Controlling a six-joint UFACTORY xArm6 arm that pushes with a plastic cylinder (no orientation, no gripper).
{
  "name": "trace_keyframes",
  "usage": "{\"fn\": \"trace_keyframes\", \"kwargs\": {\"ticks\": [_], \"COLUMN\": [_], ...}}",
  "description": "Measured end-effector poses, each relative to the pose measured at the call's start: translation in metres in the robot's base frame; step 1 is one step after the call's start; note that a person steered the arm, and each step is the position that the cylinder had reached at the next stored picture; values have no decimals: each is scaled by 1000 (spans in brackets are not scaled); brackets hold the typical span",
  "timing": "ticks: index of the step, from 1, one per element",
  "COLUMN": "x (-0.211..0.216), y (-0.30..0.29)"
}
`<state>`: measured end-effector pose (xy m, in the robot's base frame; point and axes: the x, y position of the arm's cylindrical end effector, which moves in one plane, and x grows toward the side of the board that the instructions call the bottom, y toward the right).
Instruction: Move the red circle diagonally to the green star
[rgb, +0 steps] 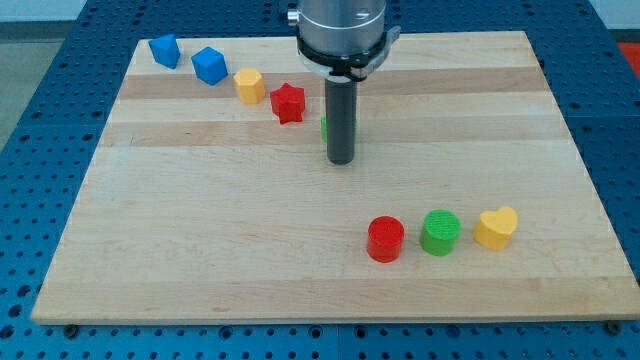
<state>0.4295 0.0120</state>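
The red circle (385, 239) lies at the lower middle-right of the wooden board (200, 230). A green block (324, 127), mostly hidden behind my rod, sits near the top centre; its shape cannot be made out. My tip (341, 160) rests on the board just below and right of that green block, well above the red circle and slightly to its left.
A green circle (440, 232) and a yellow heart (496, 227) sit right of the red circle. A red star (288, 103), a yellow block (249, 85) and two blue blocks (209, 65) (165, 50) run in a line toward the top left.
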Motion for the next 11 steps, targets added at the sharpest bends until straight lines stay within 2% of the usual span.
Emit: {"fn": "trace_keyframes", "kwargs": {"ticks": [1,2,4,5,9,11], "x": [4,41,120,148,149,135], "y": [12,0,-76,-67,41,59]}}
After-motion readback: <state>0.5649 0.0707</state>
